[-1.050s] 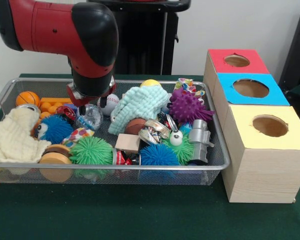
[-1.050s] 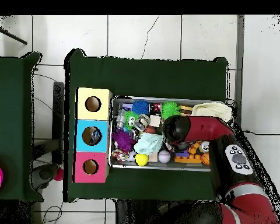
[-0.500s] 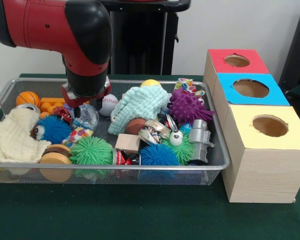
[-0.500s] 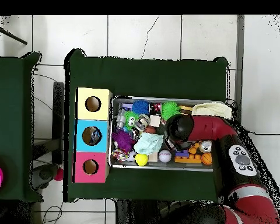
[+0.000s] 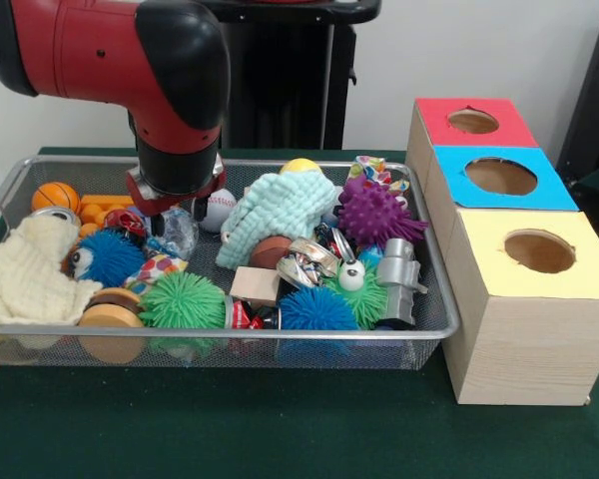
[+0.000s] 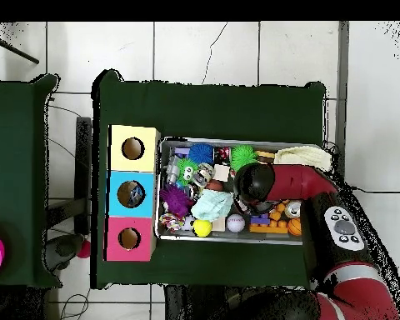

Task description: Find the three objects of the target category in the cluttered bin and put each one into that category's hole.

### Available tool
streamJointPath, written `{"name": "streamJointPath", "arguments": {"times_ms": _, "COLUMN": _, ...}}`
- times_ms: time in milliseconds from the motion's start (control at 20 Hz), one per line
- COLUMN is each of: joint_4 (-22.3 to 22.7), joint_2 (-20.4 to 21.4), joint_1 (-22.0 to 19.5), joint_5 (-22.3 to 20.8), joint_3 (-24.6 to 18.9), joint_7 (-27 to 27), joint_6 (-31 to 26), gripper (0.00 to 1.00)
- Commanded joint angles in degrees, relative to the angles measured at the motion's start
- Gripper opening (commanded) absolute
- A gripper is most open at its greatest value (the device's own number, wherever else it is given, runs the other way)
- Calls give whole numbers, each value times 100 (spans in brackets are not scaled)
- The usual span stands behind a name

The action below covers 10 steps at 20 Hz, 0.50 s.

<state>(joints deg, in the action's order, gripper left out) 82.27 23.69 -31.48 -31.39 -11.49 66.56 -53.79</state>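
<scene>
A wire mesh bin (image 5: 230,337) holds a jumble of toys. My gripper (image 5: 174,210) hangs low in its left half, just above a clear crinkled plastic ball (image 5: 177,233) and beside a baseball (image 5: 220,204). Around it lie a blue fuzzy ball (image 5: 108,257), a green spiky ball (image 5: 183,299), a mint knitted cloth (image 5: 277,205), a purple spiky ball (image 5: 375,215) and a small basketball (image 5: 55,196). To the right stand three boxes with holes: red (image 5: 472,121), blue (image 5: 500,177) and yellow (image 5: 539,251). In the overhead view the arm's wrist (image 6: 254,183) covers the gripper.
A cream cloth (image 5: 25,269) fills the bin's left end, with a wooden disc (image 5: 110,319) beside it. A wooden block (image 5: 255,284), a crushed can (image 5: 304,264), a grey metal part (image 5: 399,269) and a blue spiky ball (image 5: 317,309) crowd the bin's right half. The bin (image 6: 228,142) touches the boxes.
The arm shifted a little to the left over the bin, then edged back right. The toys have not moved.
</scene>
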Motion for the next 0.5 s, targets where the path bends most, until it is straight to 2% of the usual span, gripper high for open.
{"name": "streamJointPath", "arguments": {"times_ms": 50, "joint_4": -204, "joint_2": -325, "joint_1": 14, "joint_5": -131, "joint_3": -64, "joint_7": 440, "joint_6": 452, "gripper": 100}}
{"name": "streamJointPath", "arguments": {"times_ms": 250, "joint_4": -283, "joint_2": -549, "joint_1": -4, "joint_5": -244, "joint_3": -5, "joint_7": 476, "joint_6": 604, "gripper": 100}}
{"name": "streamJointPath", "arguments": {"times_ms": 500, "joint_4": -365, "joint_2": -592, "joint_1": 64, "joint_5": -423, "joint_3": 112, "joint_7": 494, "joint_6": 697, "gripper": 100}}
